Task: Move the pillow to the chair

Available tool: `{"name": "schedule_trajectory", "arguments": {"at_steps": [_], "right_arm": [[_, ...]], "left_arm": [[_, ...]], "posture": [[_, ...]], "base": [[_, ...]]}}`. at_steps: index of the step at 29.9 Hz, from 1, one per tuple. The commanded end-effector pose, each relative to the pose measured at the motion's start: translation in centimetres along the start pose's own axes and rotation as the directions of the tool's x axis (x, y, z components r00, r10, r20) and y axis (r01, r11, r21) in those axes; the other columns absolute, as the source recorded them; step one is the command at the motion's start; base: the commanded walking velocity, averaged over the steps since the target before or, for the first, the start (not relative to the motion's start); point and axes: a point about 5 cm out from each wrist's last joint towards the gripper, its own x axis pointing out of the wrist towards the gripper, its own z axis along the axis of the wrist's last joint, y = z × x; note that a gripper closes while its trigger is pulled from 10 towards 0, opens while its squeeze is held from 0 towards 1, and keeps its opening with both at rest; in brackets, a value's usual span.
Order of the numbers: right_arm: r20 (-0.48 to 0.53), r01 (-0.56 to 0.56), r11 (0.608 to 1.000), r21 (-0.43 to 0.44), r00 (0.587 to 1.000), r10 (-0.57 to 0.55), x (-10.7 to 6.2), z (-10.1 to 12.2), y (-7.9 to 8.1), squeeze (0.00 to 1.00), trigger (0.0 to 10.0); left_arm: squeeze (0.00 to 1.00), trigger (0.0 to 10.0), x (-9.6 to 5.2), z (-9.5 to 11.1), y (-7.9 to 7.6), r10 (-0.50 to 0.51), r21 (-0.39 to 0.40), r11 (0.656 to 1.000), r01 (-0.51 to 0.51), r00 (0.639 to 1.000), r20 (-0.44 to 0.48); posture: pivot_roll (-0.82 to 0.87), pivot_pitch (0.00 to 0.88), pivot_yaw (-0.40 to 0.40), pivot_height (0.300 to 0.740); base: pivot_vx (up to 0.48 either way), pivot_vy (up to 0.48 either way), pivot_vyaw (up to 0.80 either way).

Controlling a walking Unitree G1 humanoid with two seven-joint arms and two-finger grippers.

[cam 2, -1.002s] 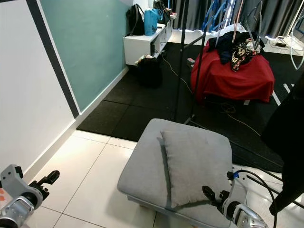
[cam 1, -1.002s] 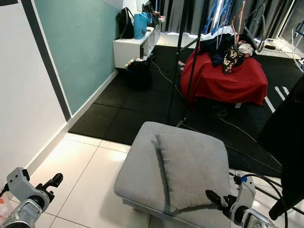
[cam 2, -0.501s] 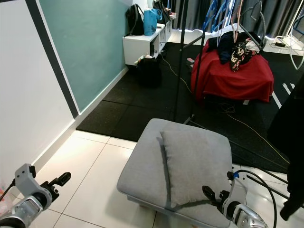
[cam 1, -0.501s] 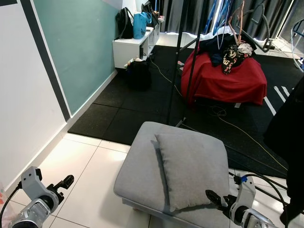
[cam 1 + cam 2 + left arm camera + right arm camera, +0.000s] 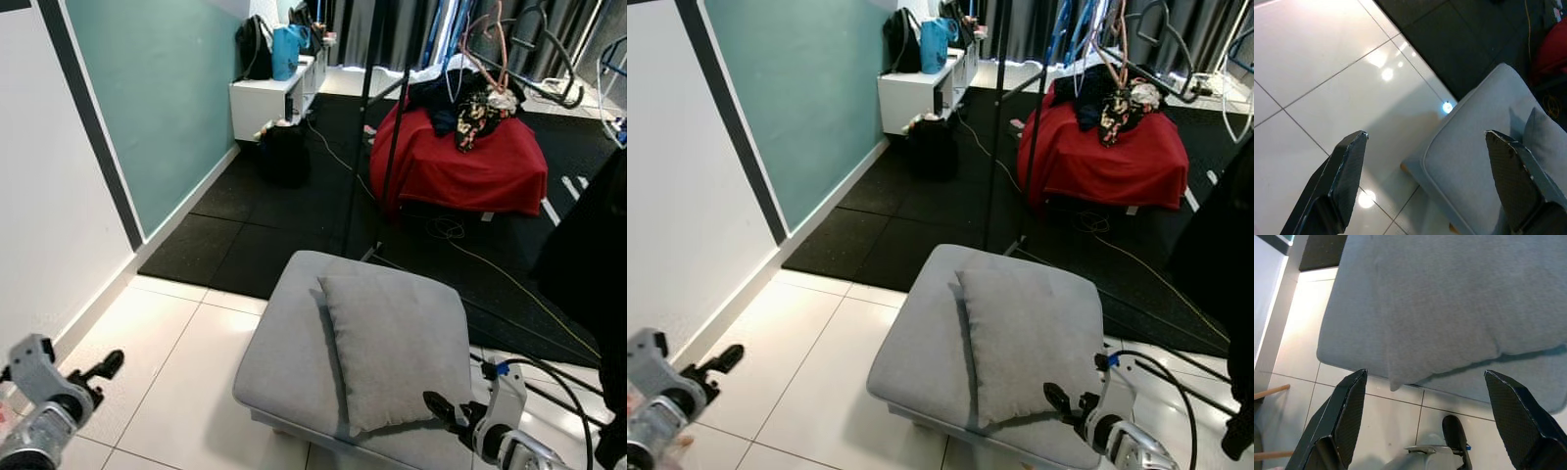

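A grey pillow (image 5: pixel 397 348) lies flat on a grey upholstered ottoman (image 5: pixel 284 352) on the white tile floor in front of me. My left gripper (image 5: pixel 93 374) hangs low at the far left over the tiles, well clear of the ottoman. In the left wrist view it is open (image 5: pixel 1425 142), with the ottoman's corner (image 5: pixel 1469 161) beyond it. My right gripper (image 5: pixel 446 411) sits by the ottoman's near right corner, just below the pillow's front edge. It is open (image 5: pixel 1425 382), and the pillow (image 5: pixel 1449 308) lies ahead of its fingers.
A red-covered seat (image 5: pixel 460 162) piled with clothes stands on the black mat behind. A black stand pole (image 5: pixel 367 127) rises just beyond the ottoman. Cables (image 5: pixel 549 377) trail on the floor at the right. A white wall (image 5: pixel 49 196) runs along the left, with a white shelf (image 5: pixel 269 93) farther back.
My left gripper swung right half a second ago and has since moved back to the left. The right gripper and the pillow have stayed put. The view shifted slightly.
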Motion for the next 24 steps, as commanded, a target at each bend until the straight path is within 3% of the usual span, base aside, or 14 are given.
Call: {"name": "schedule_trajectory", "arguments": {"at_steps": [1, 2, 4, 6, 7, 9, 10, 12, 15, 16, 18, 20, 24], "right_arm": [[0.008, -0.003, 1.0, 0.007, 1.0, 0.003, 0.1, 0.2, 0.2, 0.0, 10.0], [0.005, -0.001, 1.0, 0.002, 1.0, 0.001, 0.2, 0.3, 0.2, 0.0, 10.0], [0.005, -0.001, 1.0, 0.002, 1.0, 0.001, 0.2, 0.3, 0.2, 0.0, 10.0], [-0.003, 0.005, 1.0, -0.017, 1.0, -0.005, 0.2, 0.4, 0.1, 0.0, 10.0], [-0.003, 0.005, 1.0, -0.017, 1.0, -0.005, 0.2, 0.4, 0.1, 0.0, 10.0], [-0.006, 0.011, 1.0, -0.023, 1.0, -0.011, 0.2, 0.4, 0.2, 0.0, 10.0], [-0.006, 0.011, 1.0, -0.023, 1.0, -0.011, 0.2, 0.4, 0.2, 0.0, 10.0], [-0.007, 0.012, 1.0, -0.023, 1.0, -0.012, 0.3, 0.4, 0.2, 0.0, 10.0], [-0.007, 0.012, 1.0, -0.023, 1.0, -0.012, 0.3, 0.4, 0.2, 0.0, 10.0], [-0.008, 0.012, 1.0, -0.023, 1.0, -0.012, 0.3, 0.4, 0.2, 0.0, 10.0], [-0.007, 0.014, 1.0, -0.02, 1.0, -0.014, 0.3, 0.4, 0.3, 0.0, 10.0], [-0.006, 0.016, 1.0, -0.017, 1.0, -0.016, 0.4, 0.3, 0.4, 0.0, 10.0], [-0.003, 0.017, 1.0, -0.013, 1.0, -0.017, 0.4, 0.3, 0.5, 0.0, 10.0]], "left_arm": [[0.0, 10.0, 0.3, -0.2, -0.6, -0.023, 0.008, 1.0, 0.023, 1.0, -0.005], [0.0, 10.0, 0.7, -1.3, -2.0, -0.081, 0.027, 0.996, 0.082, 0.997, -0.02], [0.0, 10.0, 0.7, -1.3, -2.0, -0.081, 0.027, 0.996, 0.082, 0.997, -0.02], [0.0, 10.0, 1.1, -4.4, -5.6, -0.22, 0.073, 0.972, 0.223, 0.975, -0.041], [0.0, 10.0, 1.1, -4.4, -5.6, -0.22, 0.073, 0.972, 0.223, 0.975, -0.041], [0.0, 10.0, 0.5, -7.5, -8.1, -0.312, 0.111, 0.942, 0.318, 0.948, -0.069], [0.0, 10.0, 0.5, -7.5, -8.1, -0.312, 0.111, 0.942, 0.318, 0.948, -0.069], [0.0, 10.0, -0.3, -9.2, -7.8, -0.257, 0.213, 0.94, 0.268, 0.963, -0.079], [0.0, 10.0, -0.3, -9.2, -7.8, -0.257, 0.213, 0.94, 0.268, 0.963, -0.079], [0.0, 10.0, -0.5, -9.4, -7.5, -0.22, 0.249, 0.941, 0.23, 0.973, -0.067], [0.0, 10.0, -1.2, -10.7, -6.7, -0.171, 0.22, 0.959, 0.181, 0.983, -0.064], [0.0, 10.0, -1.9, -12.0, -6.0, -0.125, 0.274, 0.95, 0.149, 0.987, -0.103], [0.0, 10.0, -2.4, -12.1, -5.7, -0.09, 0.321, 0.941, 0.111, 0.993, -0.077]], "posture": [[-0.17, 0.0, -0.035, 0.74], [-0.17, 0.0, -0.036, 0.74], [-0.17, 0.0, -0.036, 0.74], [-0.18, 0.0, -0.033, 0.74], [-0.18, 0.0, -0.033, 0.74], [-0.18, 0.0, -0.028, 0.74], [-0.18, 0.0, -0.028, 0.74], [-0.18, 0.0, -0.023, 0.74], [-0.18, 0.0, -0.023, 0.74], [-0.18, 0.0, -0.023, 0.74], [-0.17, 0.0, -0.014, 0.74], [-0.16, 0.0, 0.0, 0.74], [-0.15, 0.0, 0.006, 0.74]], "base": [[0.0, 0.0, 0.0], [0.0, 0.0, 0.0], [0.0, 0.0, 0.0], [0.0, 0.0, 0.0], [0.0, 0.0, 0.0], [0.0, 0.0, -0.4], [0.0, 0.0, -0.8], [0.0, 0.0, -0.8], [0.0, 0.0, -0.8], [0.0, 0.0, -0.8], [0.0, 0.0, -0.8], [0.0, 0.0, -0.8], [0.0, 0.0, -0.8]]}}
